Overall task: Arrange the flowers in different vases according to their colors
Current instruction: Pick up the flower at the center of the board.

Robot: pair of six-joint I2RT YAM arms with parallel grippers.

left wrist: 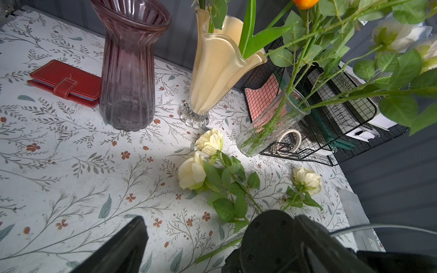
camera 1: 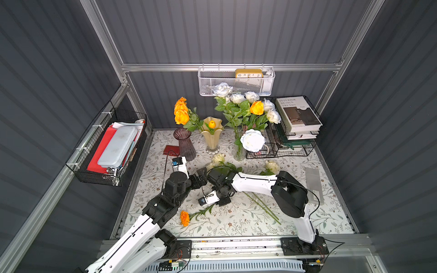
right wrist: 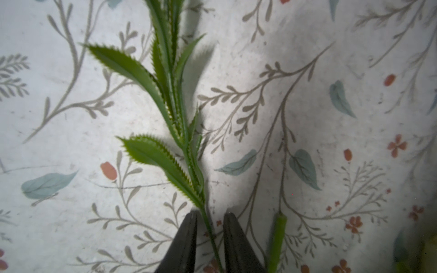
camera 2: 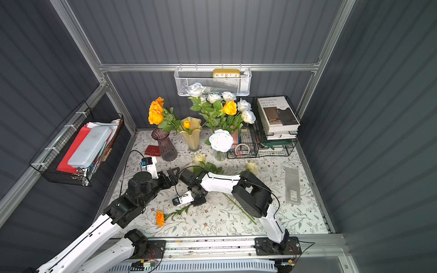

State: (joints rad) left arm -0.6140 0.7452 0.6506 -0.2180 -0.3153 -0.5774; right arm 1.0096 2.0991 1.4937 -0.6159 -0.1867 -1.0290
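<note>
An orange marigold [camera 1: 185,218] lies near the table's front. My right gripper [right wrist: 210,214] points down over its thin stem [right wrist: 189,153]; the jaws stand narrowly apart on either side of it. My left gripper [camera 1: 201,176] hangs wide open and empty beside the right wrist, both fingers [left wrist: 123,245] showing. Three cream-yellow roses [left wrist: 191,172] lie on the cloth. The purple vase [camera 1: 185,144] looks empty. The cream vase [camera 1: 211,134] holds a yellow bud, and orange roses [camera 1: 181,113] lean out beside it. The clear vase [camera 1: 239,151] holds white roses [camera 1: 252,140] and one orange rose [camera 1: 256,107].
A red wallet [camera 1: 170,150] lies left of the purple vase. A wire rack with books [camera 1: 295,113] fills the back right corner. A white mesh basket [camera 1: 236,82] hangs on the back wall and a black wire basket [camera 1: 106,151] on the left wall. A clear packet [camera 1: 313,186] lies at the right.
</note>
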